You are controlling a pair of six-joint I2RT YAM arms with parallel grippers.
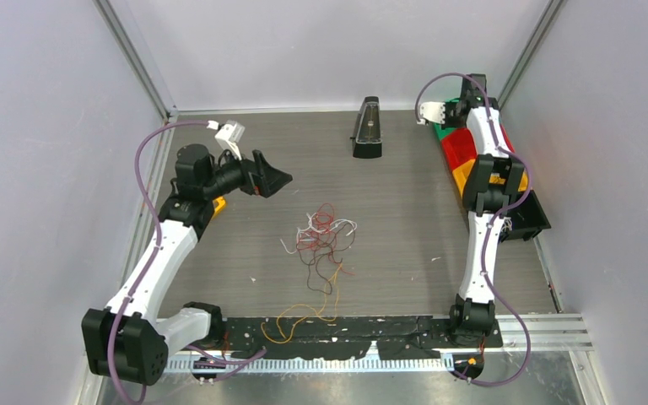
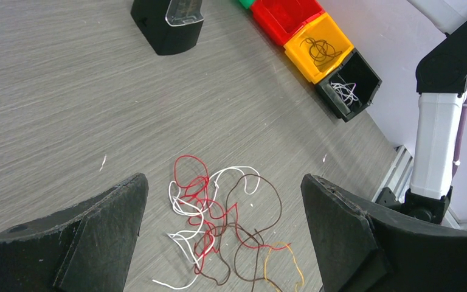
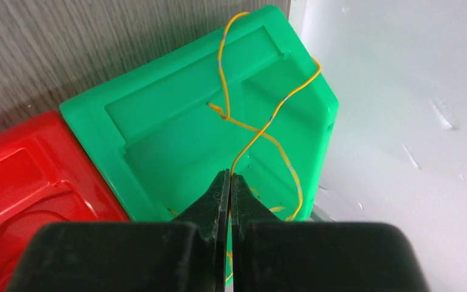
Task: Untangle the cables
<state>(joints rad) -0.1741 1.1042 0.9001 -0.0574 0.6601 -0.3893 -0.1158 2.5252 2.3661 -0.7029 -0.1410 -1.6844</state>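
Left claw (image 2: 222, 182) is being held with its fingers wide apart at the left of the top view. Cables (image 1: 325, 234) are lying tangled mid-table. At the upper right, a yellow wire (image 3: 261, 129) is being pinched by the right claw (image 3: 230, 176) over a green bin (image 3: 152, 128).

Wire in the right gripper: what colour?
Yellow wire, over the green bin; best in right wrist view.

No writing, label, brand, number or sign can be read in any of the three views. The black device (image 2: 167, 27) with a clear cover at the far side of the surface (image 2: 67, 91) shows faint detail under that cover, but it is too small to make out.
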